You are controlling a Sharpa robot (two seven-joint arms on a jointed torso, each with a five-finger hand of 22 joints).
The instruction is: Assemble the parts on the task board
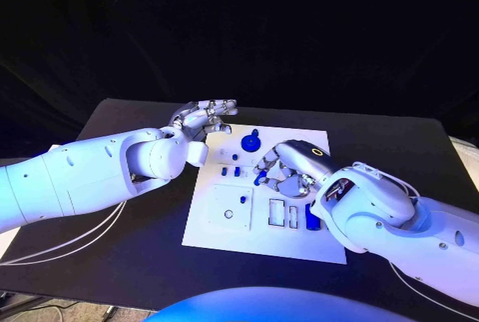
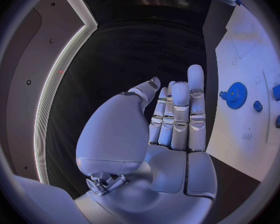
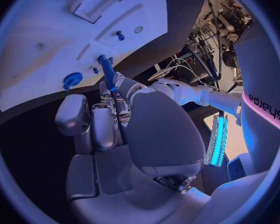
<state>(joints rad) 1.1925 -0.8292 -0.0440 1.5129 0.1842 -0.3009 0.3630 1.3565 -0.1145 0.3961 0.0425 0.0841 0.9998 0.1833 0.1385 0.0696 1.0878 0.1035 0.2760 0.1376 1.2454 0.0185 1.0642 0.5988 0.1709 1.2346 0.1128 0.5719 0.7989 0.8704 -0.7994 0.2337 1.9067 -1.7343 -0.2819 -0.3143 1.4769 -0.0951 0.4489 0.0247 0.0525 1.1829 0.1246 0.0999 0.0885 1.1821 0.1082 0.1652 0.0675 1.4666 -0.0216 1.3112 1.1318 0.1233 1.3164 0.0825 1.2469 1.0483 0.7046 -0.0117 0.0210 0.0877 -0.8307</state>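
We see the right hand point(image 1: 284, 171) hovering over the middle of the task board point(image 1: 225, 232), its fingers curled around a slim blue part point(image 3: 106, 70); in the right wrist view this part sticks out beyond the fingertips, pinched between them. The left hand point(image 1: 205, 116) sits at the far left corner of the board, by its edge, with its fingers straight, close together and holding nothing, as the left wrist view shows point(image 2: 177, 117). Just right of the left hand a blue gear point(image 1: 250, 141) stands on the far part of the board. Small blue parts point(image 1: 230, 172) lie in the slots left of the right hand, and another blue part point(image 1: 312, 219) sits on the near right part of the board, next to the right arm. The board lies on the black table point(image 1: 120, 197).
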